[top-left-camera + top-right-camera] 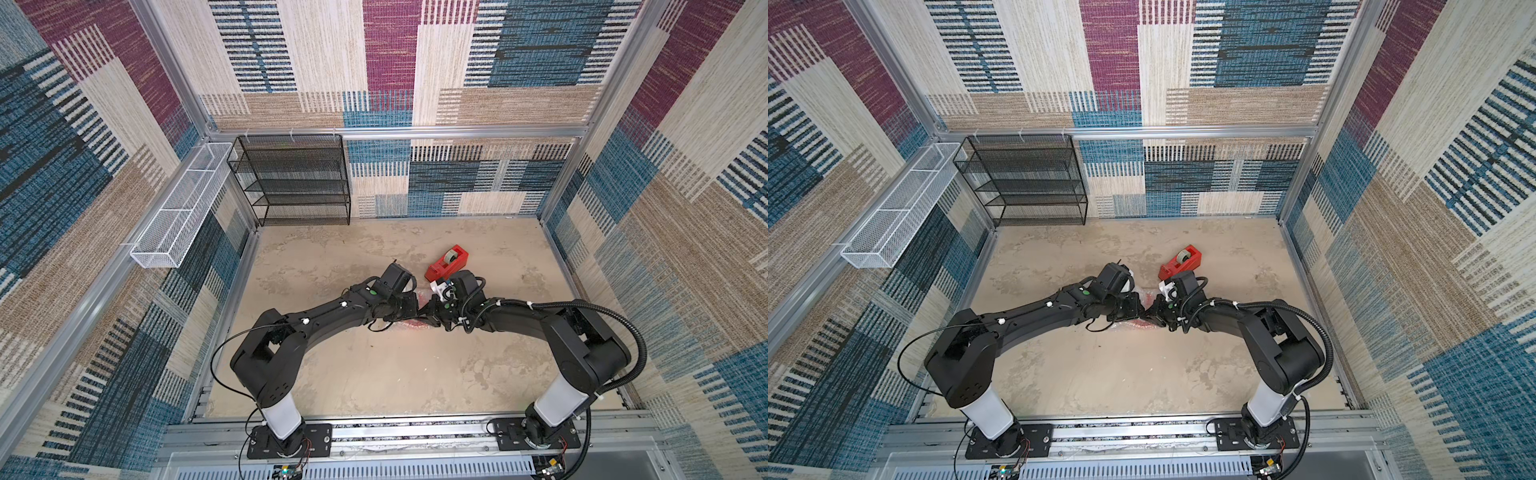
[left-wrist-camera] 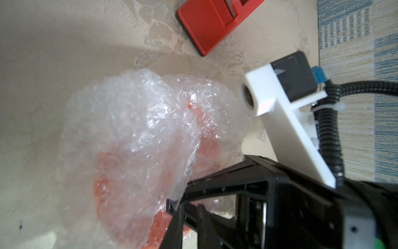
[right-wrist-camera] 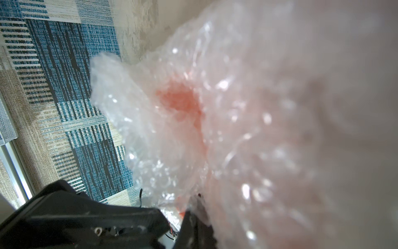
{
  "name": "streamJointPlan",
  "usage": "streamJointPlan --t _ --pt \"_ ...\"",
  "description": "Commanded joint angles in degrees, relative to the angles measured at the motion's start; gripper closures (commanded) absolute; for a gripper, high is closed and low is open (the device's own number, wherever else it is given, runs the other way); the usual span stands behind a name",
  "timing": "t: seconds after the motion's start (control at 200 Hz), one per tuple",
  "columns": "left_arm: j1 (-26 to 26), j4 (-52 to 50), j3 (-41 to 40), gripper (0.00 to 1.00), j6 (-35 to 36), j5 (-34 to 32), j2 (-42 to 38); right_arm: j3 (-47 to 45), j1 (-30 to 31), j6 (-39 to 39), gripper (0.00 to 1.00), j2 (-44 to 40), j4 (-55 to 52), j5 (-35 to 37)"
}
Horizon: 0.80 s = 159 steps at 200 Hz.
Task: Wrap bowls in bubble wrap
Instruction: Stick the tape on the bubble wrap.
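The orange bowl [image 2: 206, 148] lies mid-table under a crumpled bundle of clear bubble wrap [image 2: 133, 120], showing only as orange patches through the film. In both top views my two arms meet over it, and only scraps of wrap [image 1: 411, 326] [image 1: 1133, 326] peek out beneath them. My right gripper [image 2: 172, 203] is shut on an edge of the wrap and holds that flap up over the bowl. In the right wrist view the wrap [image 3: 237, 129] fills most of the picture around that gripper [image 3: 197, 207]. My left gripper [image 2: 191, 208] sits against the bundle beside the right one, jaws a narrow slit apart. Whether film lies between them is unclear.
A red tape dispenser [image 1: 446, 262] [image 1: 1179, 262] [image 2: 211, 25] stands just beyond the bundle, close to the right wrist. A black mesh shelf [image 1: 291, 178] stands at the back left. A white wire basket [image 1: 183, 208] hangs on the left wall.
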Motion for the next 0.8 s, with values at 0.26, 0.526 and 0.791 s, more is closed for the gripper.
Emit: streamJointPlan --t 0.26,0.526,0.791 --pt "0.1 0.0 2.2 0.84 2.1 -0.2 2.8 -0.2 -0.1 0.4 1.00 -0.8 1.0 1.2" --pt "0.1 0.6 2.5 0.85 2.1 -0.8 4.9 -0.1 -0.1 0.2 1.00 -1.1 0.5 1.5" --pt "0.1 1.6 2.0 0.85 2.0 -1.2 4.7 0.5 0.0 -0.6 1.00 -1.2 -1.0 2.4"
